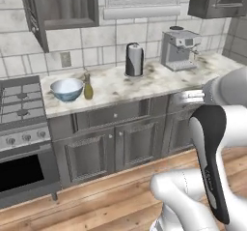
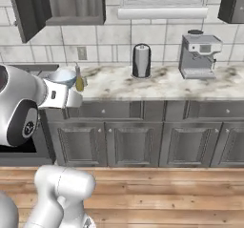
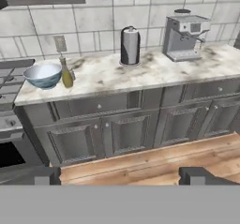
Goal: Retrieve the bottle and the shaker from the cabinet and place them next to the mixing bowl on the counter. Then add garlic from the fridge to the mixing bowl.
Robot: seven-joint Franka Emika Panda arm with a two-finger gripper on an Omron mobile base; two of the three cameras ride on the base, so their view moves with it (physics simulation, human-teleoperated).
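Yellow bottle (image 3: 66,77) upright near the counter's (image 3: 154,73) left end, just beside the blue mixing bowl (image 3: 43,74) by the stove (image 3: 9,85). Gripper (image 3: 119,176) spread wide, holding nothing, well back over the wood floor (image 3: 154,160). Coffee machine (image 3: 183,36) toward the right end.

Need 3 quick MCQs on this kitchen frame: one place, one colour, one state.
1. Where does the bottle stand?
A. beside the bowl
B. beside the coffee machine
C. on the stove

2. What colour is the bottle?
A. red
B. yellowish
C. blue

3. How is the gripper?
A. shut on the bottle
B. shut, empty
C. open, empty

Key: 1 A, it sits right by the bowl on the counter. 2 B, its body is olive-yellow. 3 C, fingertips stand wide apart with nothing between, far from the counter.
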